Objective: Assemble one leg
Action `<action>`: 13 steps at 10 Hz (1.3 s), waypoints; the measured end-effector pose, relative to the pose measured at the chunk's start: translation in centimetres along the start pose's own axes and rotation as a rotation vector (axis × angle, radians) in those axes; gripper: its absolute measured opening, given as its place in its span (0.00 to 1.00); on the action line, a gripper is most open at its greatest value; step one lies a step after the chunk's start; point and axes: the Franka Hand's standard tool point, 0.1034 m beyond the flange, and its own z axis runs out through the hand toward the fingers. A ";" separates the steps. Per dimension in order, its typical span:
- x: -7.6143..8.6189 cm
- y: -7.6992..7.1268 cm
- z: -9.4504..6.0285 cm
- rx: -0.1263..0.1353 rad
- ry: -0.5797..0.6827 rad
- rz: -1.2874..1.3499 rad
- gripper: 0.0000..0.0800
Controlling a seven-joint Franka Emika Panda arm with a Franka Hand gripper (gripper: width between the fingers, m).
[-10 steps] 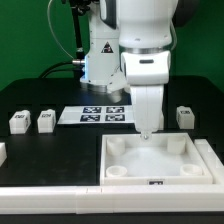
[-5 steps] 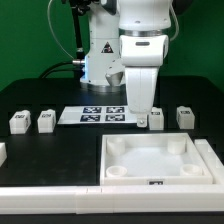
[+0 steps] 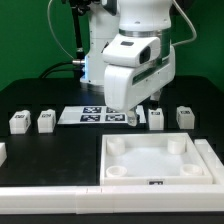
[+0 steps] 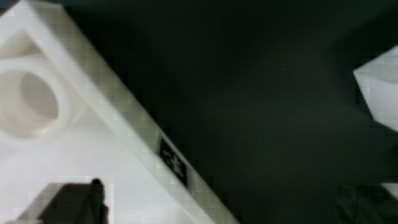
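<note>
Several small white legs with tags stand on the black table: two at the exterior view's left (image 3: 18, 122) (image 3: 45, 121) and two at the right (image 3: 155, 118) (image 3: 184, 116). The large white tray-like piece (image 3: 200, 160) with round corner sockets lies in front. My gripper (image 3: 128, 116) hangs tilted above the table between the marker board and the tray's back edge. In the wrist view the gripper (image 4: 217, 202) is open and empty, with dark fingers (image 4: 71, 205) wide apart over the tray's corner (image 4: 107, 110) and its socket (image 4: 32, 100).
The marker board (image 3: 92, 115) lies behind the tray, partly hidden by my gripper. A white piece (image 3: 2, 152) shows at the exterior view's left edge. A blurred white shape (image 4: 377, 90) sits at the wrist view's edge. The robot base stands behind.
My gripper has lifted out of the tray, moved back toward the marker board and tilted over. The legs and the tray have not moved.
</note>
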 end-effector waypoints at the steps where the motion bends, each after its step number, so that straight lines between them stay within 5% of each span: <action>1: -0.1 -1.0 0.1 0.003 -0.001 0.150 0.81; 4: 1.7 -4.4 0.3 0.025 -0.005 0.639 0.81; 9: 4.8 -10.5 1.4 0.049 -0.013 0.656 0.81; 12: 4.1 -10.3 1.4 0.062 -0.093 0.640 0.81; 13: 3.6 -10.4 1.2 0.090 -0.219 0.630 0.81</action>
